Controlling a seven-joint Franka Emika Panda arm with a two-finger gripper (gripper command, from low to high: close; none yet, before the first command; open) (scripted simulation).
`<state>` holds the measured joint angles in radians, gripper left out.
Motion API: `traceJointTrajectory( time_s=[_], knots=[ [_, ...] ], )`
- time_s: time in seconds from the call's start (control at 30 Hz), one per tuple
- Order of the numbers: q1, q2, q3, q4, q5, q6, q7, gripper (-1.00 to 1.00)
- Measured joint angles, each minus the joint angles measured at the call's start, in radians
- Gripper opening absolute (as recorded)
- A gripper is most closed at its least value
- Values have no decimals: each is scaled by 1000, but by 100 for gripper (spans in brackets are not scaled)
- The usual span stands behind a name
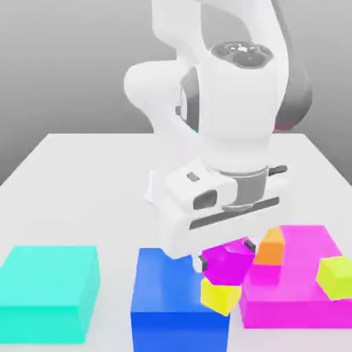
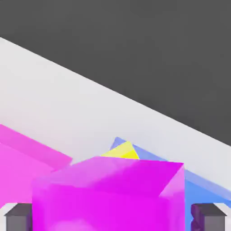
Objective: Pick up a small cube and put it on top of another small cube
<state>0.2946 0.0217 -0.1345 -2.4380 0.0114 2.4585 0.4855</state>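
Open gripper (image 1: 226,254) around the small magenta cube (image 1: 230,270), at the small yellow cube (image 1: 220,295).

From the exterior view's left to right: a turquoise block (image 1: 49,278) sits on the tabletop (image 1: 103,192), then a blue block (image 1: 180,289) apart from it. The small yellow cube appears at the blue block's right edge, the lower part of the small magenta cube covering some of it; whether the two cubes touch, I cannot tell. The gripper's fingers are spread on either side of the small magenta cube, with a narrow gap showing beside one finger (image 2: 211,219) in the hand view. The cube looks tilted. Next come a small orange cube (image 1: 269,251) and the large flat magenta block (image 1: 302,302), and farthest right a small lime-yellow cube (image 1: 337,278), seen against that block's right part.
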Motion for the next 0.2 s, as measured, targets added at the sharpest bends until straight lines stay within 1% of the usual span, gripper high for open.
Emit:
traceJointTrajectory(
  time_s=[0.07, 0.1, 0.2],
  knots=[
    [-1, 13, -3, -6, 0, 19, 0, 100],
    [-6, 4, -5, -3, -4, 7, 3, 100],
    [-14, -71, -2, 26, -20, -96, 15, 100]
  ],
)
